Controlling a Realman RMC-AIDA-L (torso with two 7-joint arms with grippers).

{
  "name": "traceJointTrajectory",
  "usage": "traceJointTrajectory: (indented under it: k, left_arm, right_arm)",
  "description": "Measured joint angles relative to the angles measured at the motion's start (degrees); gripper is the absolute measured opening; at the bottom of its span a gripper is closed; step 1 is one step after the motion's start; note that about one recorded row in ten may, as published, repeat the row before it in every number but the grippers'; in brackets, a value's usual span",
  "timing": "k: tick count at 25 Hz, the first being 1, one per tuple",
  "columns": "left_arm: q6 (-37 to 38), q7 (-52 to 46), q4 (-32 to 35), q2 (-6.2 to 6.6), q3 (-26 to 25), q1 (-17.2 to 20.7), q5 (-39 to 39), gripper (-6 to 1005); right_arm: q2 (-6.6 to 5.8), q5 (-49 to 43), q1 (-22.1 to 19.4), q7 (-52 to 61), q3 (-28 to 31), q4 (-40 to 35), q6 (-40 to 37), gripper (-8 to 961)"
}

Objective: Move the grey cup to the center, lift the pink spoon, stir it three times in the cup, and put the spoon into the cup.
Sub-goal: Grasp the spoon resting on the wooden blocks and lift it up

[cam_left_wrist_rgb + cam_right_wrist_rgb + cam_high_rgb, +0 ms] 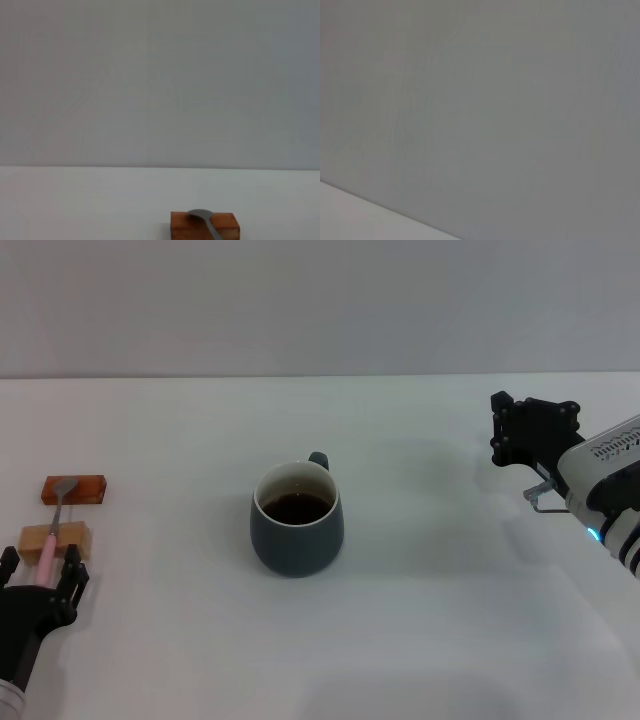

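Pink spoon [204,218] metal bowl resting on orange-brown block [200,227], white table [90,200], grey wall behind

Matt ceramic-looking grey cup [296,532], metal-bowled pink spoon [54,528], wood-like blocks [74,489], smooth matt white table [440,620].

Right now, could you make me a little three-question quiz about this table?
1. True or false: the pink spoon already stands in the grey cup.
2. Which tool is at the spoon's handle end: A) left tool B) right tool?
3. The spoon lies across how many wooden blocks?

Key: 1 false, it lies on the blocks, left of the cup. 2 A. 3 two.
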Motion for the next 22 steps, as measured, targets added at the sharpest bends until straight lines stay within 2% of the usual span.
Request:
traceJointTrajectory:
  k: [17,22]
  left_arm:
    - [-0.34,-0.24,-1.45,0.0,0.0,-0.98,-0.96,673]
    - [-0.34,-0.24,-1.45,0.0,0.0,-0.95,-0.96,605]
  right_arm:
    - [0.0,0.0,-0.26,0.0,0.0,0.38,0.0,5]
    - [0.0,0.0,-0.27,0.0,0.0,0.5,0.0,5]
